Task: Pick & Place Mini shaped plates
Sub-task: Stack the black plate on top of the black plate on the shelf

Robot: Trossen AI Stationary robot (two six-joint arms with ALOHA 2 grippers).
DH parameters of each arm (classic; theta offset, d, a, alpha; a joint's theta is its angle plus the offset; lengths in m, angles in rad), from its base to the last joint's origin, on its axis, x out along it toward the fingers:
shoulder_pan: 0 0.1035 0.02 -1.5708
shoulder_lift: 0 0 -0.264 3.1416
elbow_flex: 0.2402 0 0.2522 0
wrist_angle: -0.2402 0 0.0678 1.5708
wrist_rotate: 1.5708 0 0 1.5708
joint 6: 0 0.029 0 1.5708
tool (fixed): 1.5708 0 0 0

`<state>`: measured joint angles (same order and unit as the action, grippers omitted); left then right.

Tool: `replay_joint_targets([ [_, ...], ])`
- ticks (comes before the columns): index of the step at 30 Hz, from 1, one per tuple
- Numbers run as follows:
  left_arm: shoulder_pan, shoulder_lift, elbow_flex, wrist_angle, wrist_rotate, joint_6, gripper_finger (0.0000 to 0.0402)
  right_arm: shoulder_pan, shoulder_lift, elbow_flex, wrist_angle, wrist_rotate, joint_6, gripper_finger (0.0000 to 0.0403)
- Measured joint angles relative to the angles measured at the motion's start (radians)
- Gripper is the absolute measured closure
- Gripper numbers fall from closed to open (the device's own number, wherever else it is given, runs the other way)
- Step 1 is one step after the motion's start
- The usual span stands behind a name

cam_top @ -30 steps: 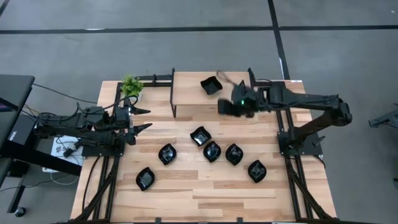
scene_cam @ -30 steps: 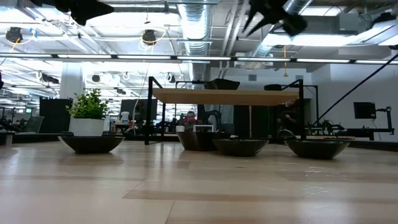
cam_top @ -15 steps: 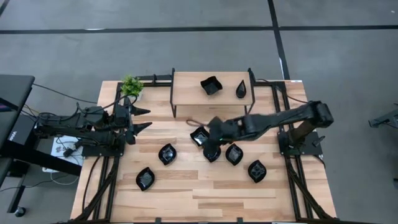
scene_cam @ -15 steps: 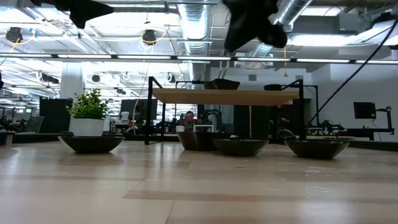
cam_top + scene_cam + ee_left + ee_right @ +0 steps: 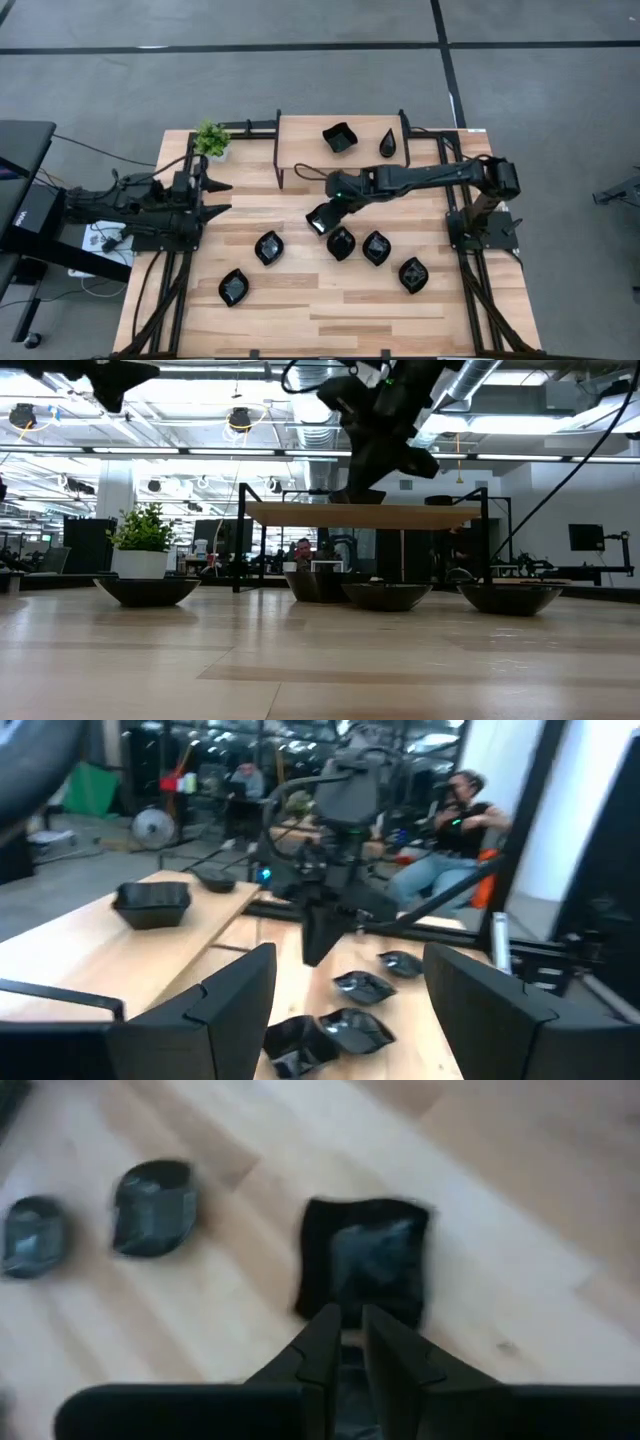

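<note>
Right end effector [image 5: 336,200] hangs over the middle of the surface [image 5: 330,300], its arm reaching in from the right of the high view. In its wrist view the two fingers [image 5: 322,1342] stand nearly together with a thin gap, still well above a square plate [image 5: 366,1268]. They do not pinch its rim. In the high view this square plate [image 5: 321,219] lies just below and left of the fingertips.

Five more plates lie on the surface: one [image 5: 268,247] left of centre, one [image 5: 233,288] toward the lower left, and three in a slanting row to the right [image 5: 341,243], [image 5: 377,248], [image 5: 413,275].

On the shelf [image 5: 300,150] at the upper centre sit a square plate [image 5: 339,137] and a teardrop plate [image 5: 388,144]. A plant [image 5: 211,138] stands to the left of the shelf.

Left end effector [image 5: 222,198] waits at the left edge of the surface, fingers spread wide and holding nothing.
</note>
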<state>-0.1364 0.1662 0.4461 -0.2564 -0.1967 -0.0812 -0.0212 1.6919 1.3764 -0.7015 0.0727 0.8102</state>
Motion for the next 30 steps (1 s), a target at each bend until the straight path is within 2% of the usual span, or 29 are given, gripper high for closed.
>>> replay_joint_targets([
  [3,0.0,-0.087,-0.04,0.0,0.034,0.0,0.0147,-0.015,0.003,0.0,0.0,-0.09,0.0,0.0352],
  [7,0.0,-0.164,-0.069,-0.001,0.074,0.0,0.0147,-0.012,0.015,0.0,-0.011,-0.099,0.002,0.0341],
  [13,0.0,-0.137,-0.078,-0.007,0.074,0.0,0.0147,-0.005,0.043,0.001,-0.01,-0.103,0.027,0.032],
  [23,0.0,-0.105,-0.078,-0.005,0.075,-0.004,0.0147,-0.014,0.138,0.001,-0.017,-0.119,0.022,0.0247],
  [30,0.0,-0.105,-0.078,-0.005,0.075,-0.006,0.0147,-0.036,0.167,-0.001,-0.076,-0.098,-0.002,0.0237],
])
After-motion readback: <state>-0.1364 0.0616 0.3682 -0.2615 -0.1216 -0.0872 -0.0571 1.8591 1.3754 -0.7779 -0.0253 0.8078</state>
